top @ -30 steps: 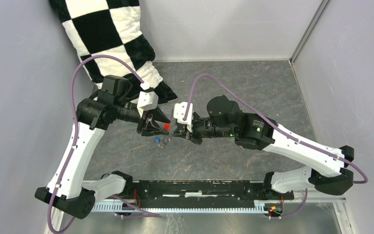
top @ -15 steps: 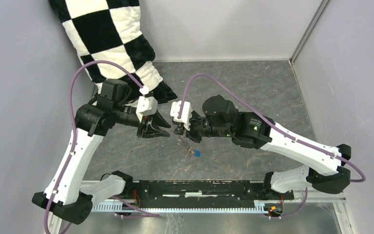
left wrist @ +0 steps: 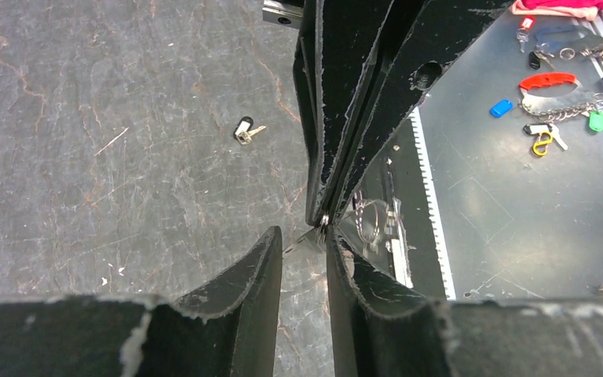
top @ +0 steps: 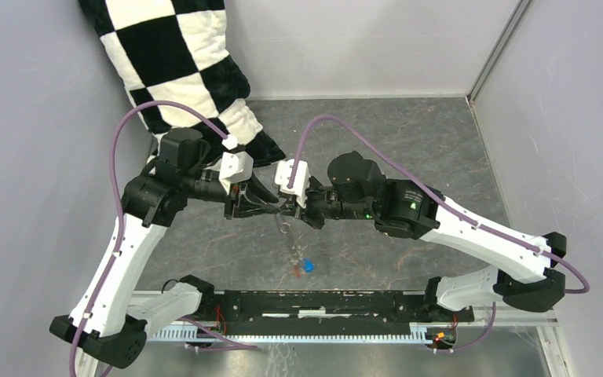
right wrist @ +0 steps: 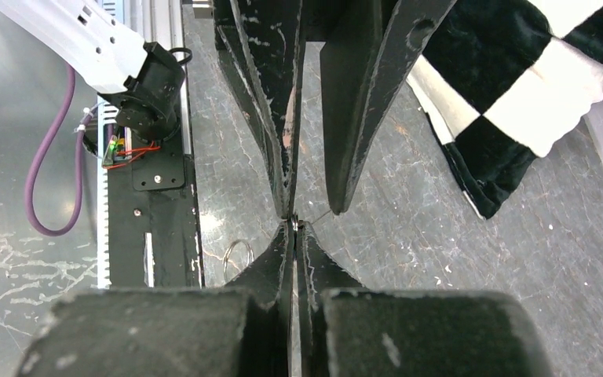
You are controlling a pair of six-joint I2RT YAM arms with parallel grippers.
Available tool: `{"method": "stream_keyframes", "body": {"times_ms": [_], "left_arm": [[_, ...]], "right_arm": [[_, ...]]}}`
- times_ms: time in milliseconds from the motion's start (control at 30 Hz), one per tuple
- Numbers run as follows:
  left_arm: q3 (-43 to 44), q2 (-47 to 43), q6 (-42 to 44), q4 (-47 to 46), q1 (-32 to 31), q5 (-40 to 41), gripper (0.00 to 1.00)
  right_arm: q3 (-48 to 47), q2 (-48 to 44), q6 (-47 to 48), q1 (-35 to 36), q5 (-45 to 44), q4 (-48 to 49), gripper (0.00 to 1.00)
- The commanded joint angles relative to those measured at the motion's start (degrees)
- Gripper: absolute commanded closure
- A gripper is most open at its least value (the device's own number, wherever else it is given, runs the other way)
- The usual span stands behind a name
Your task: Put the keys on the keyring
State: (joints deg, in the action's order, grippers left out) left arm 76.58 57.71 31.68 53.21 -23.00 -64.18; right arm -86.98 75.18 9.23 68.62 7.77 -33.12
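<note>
My right gripper [right wrist: 293, 228] is shut on the thin wire of the keyring [right wrist: 238, 255], which hangs below its tips as a grey hoop [top: 289, 239]. A blue key [top: 308, 265] and a red key [top: 297, 271] dangle at the hoop's low end. Tip to tip with it, my left gripper [left wrist: 305, 238] has a narrow gap between its fingers. A free end of the wire pokes into that gap. A dark key with white [left wrist: 243, 131] lies alone on the table beyond.
A black-and-white checked cushion [top: 180, 63] leans in the back left corner. A black rail [top: 322, 302] runs along the near edge between the arm bases. Loose coloured tags and a chain [left wrist: 553, 86] lie on a metal surface past it. Grey walls close in the sides.
The red key has left my left gripper's tips. It and the blue key have slid down the hoop toward the near edge. My left jaws have narrowed and moved up to the right gripper's tips.
</note>
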Motion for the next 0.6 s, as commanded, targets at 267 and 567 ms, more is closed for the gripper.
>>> {"method": "stream_keyframes", "body": {"times_ms": [267,567], "left_arm": [[-0.49,-0.58,-1.24,-0.48,-1.91,1.56,0.66],[-1.49,-1.00,2.01,1.25,-2.13,3.23,0.51]], "right_arm": [[-5.45,1.34,-1.23,0.39,0.18,2.89,1.00],[-5.57,1.33,-1.24,0.38,-0.38,2.46,1.00]]}}
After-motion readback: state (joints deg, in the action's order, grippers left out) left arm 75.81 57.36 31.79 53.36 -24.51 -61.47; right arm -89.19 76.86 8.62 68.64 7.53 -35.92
